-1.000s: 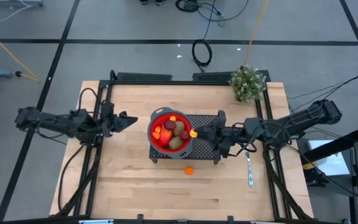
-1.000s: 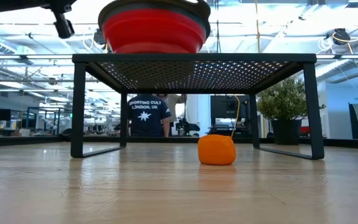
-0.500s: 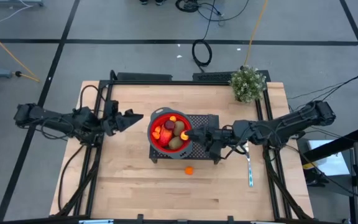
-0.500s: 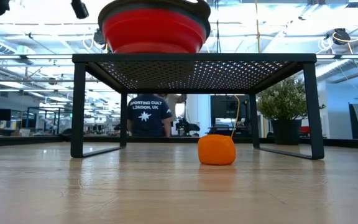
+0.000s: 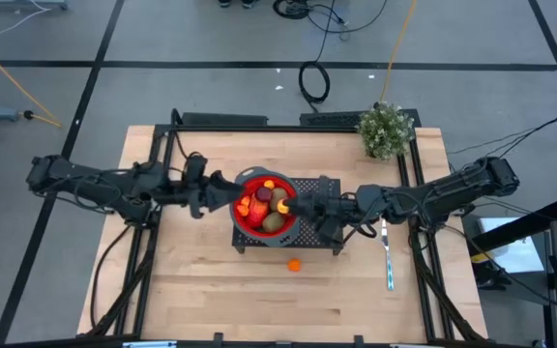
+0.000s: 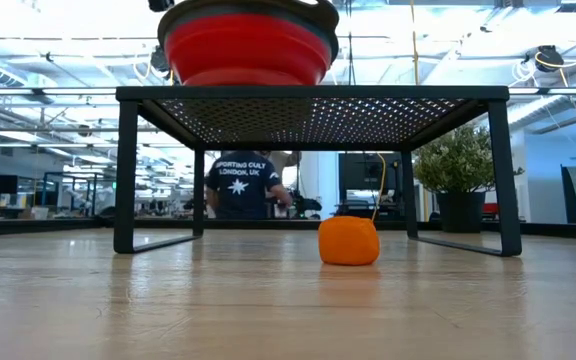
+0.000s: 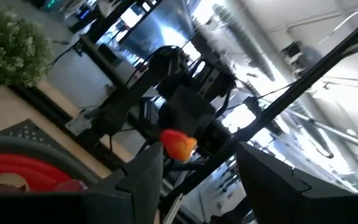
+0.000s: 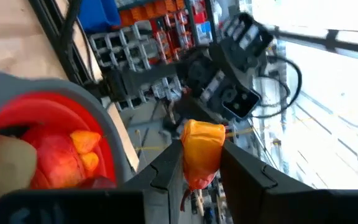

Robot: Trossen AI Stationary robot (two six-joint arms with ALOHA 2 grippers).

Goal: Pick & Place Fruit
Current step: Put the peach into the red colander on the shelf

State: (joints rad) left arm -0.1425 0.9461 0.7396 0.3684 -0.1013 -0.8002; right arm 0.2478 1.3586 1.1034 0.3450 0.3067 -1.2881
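A red bowl [image 5: 264, 205] with a grey rim stands on a black mesh stand [image 5: 319, 184] at the table's middle. Several fruit pieces [image 5: 269, 201] lie in the bowl. My right gripper [image 5: 296, 206] reaches level from the right to the bowl's right rim, shut on an orange-yellow fruit piece [image 8: 202, 152]. My left gripper [image 5: 224, 191] hovers open at the bowl's left rim, its fingers [image 7: 145, 174] holding nothing. The left wrist view looks across at that piece [image 7: 178, 144]. A small orange ball [image 5: 294, 264] rests on the table in front of the stand. My right gripper pinches the orange-yellow piece by its two sides [image 8: 191, 163] between its two fingers. The fingers come level from the table's right. The piece is lifted clear, over the bowl's right rim [image 8: 114, 134].
A potted green plant [image 5: 386, 130] stands at the far right corner. A thin utensil [image 5: 388, 263] lies on the table to the stand's right. The stand's legs [image 6: 125, 170] stand behind the orange ball [image 6: 348, 241]. A person stands in the room behind.
My left gripper has gone toward the table's right and upward, up to the bowl's left rim, and its fingers have spread. My right gripper has carried the orange-yellow piece a little toward the table's left, over the bowl's right rim.
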